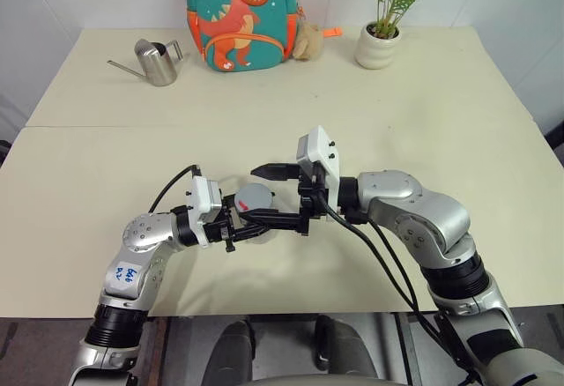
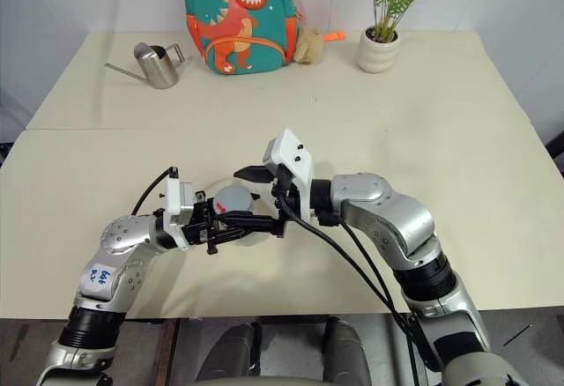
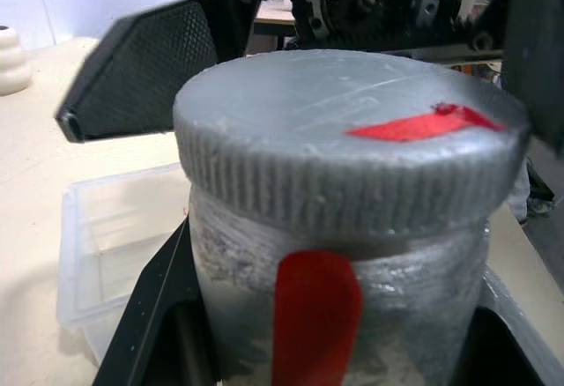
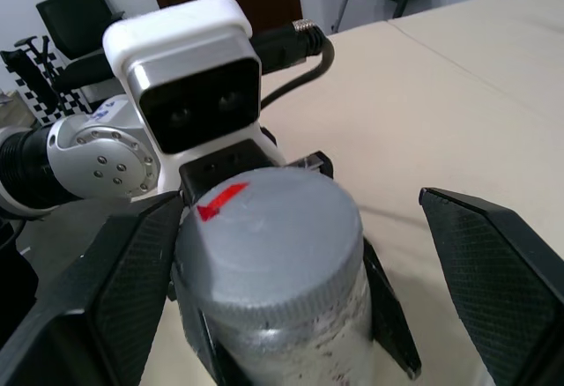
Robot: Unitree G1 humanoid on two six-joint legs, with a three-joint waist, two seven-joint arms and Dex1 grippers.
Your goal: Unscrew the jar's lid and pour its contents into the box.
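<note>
Office or lab: beige tables, black chairs, calibration checkerboard.

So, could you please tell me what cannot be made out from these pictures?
- The contents: the jar's wall is cloudy in the left wrist view.
- Most of the box: the jar hides it there; both arms cover it in the head views.
- Whether the right pincer touches the lid: unclear.
</note>
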